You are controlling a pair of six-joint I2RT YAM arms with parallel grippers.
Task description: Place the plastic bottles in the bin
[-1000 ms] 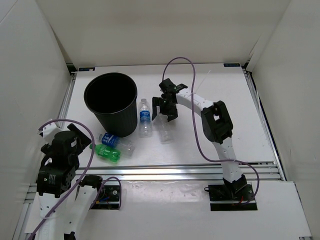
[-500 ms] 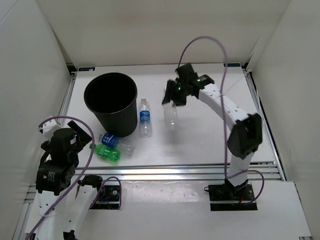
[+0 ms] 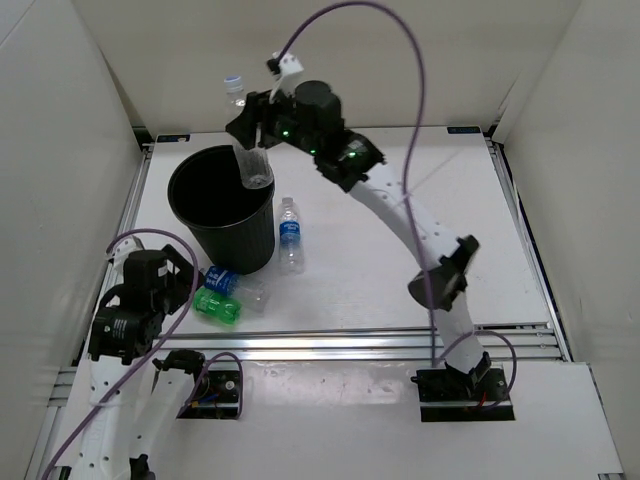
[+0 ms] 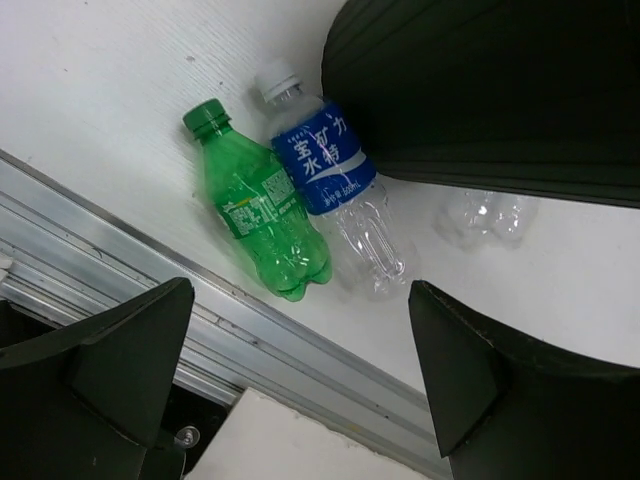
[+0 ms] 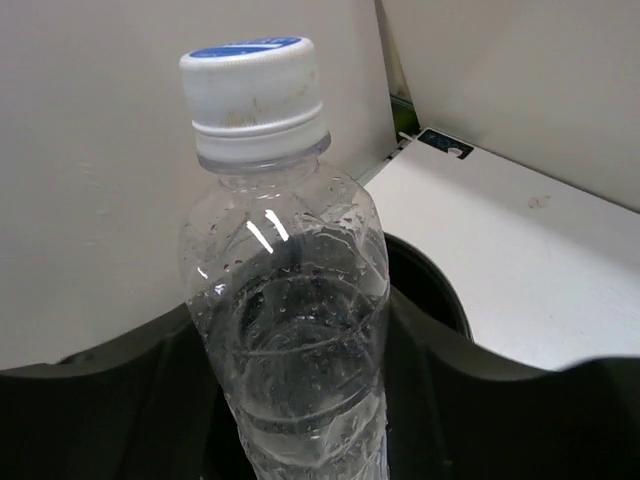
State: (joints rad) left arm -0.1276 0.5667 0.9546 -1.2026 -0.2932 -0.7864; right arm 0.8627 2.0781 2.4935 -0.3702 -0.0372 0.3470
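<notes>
While the right gripper is clamped on the plain clear bottle, cap up and near vertical, the bottle's base hangs inside the far rim of the bin, directly below. The left gripper, jaws spread, hovers over the green bottle lying by the bin's base.

White tabletop boxed in by plain white panels: back wall, left wall, right wall. Aluminium rails run along near edge. Small dark bracket at back-left corner. Light even, shadows soft.
</notes>
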